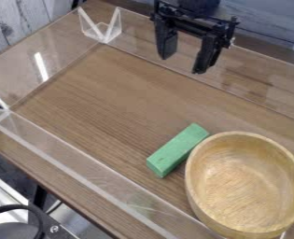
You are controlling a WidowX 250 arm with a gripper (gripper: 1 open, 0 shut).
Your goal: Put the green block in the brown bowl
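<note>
The green block lies flat on the wooden desk, a plain matte bar set on a slant, one end pointing toward the near edge and the other up and to the right. Its right side sits just beside the rim of the brown bowl; from where I stand I cannot tell whether the two actually touch, though the gap, if there is one, is very slight. The bowl stands upright at the near right corner of the desk, wide and round with a thick pale rim and visible grain, and part of it runs out of view at the right and bottom edges.

The gripper hangs at the far side of the desk, well apart from both block and bowl. It is black, points down, and its two fingers stand clearly apart with nothing between them (the desk surface shows through the gap).

A low clear plastic wall runs along the near edge of the desk and up the left side, catching bright reflections. At the far left there is a small clear folded piece standing upright on the desk, near the back edge.
</note>
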